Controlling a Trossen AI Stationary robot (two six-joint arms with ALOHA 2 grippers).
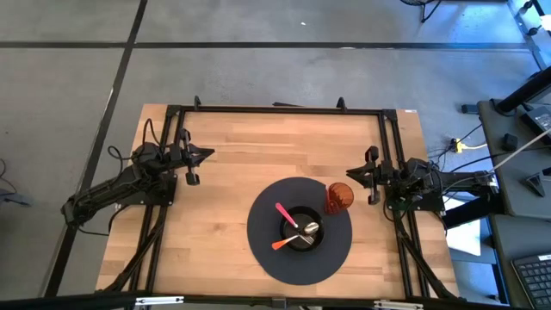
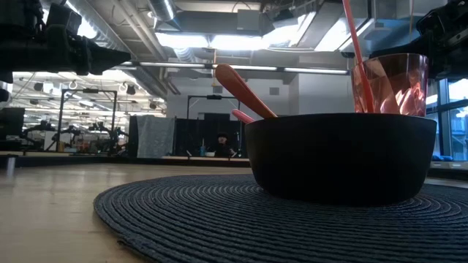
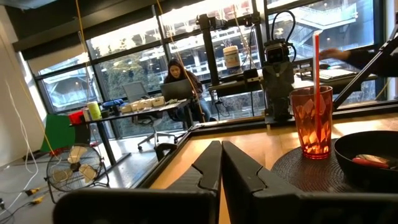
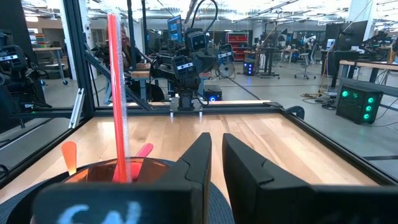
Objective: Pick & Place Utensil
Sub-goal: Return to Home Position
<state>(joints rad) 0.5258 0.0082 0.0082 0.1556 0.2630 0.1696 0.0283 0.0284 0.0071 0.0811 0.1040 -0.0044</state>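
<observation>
While arms sit folded apart, left tool (image 1: 207,155) narrow, right tool (image 1: 351,174) narrow.

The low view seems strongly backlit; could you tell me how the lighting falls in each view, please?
Low view: ceiling lights behind leave the black bowl a silhouette, while the orange cup glows. Left wrist view: bright windows backlight the scene. High view: even light, faint shadows.

The whole wooden table (image 1: 224,164) is seen from straight overhead; the black bowl (image 2: 340,157) on its woven placemat (image 2: 219,219) is viewed close up from tabletop level. The left wrist camera is aimed across at the right arm (image 3: 277,74), the right wrist camera at the left arm (image 4: 189,62); the orange tumbler (image 3: 311,121) is shared by all
</observation>
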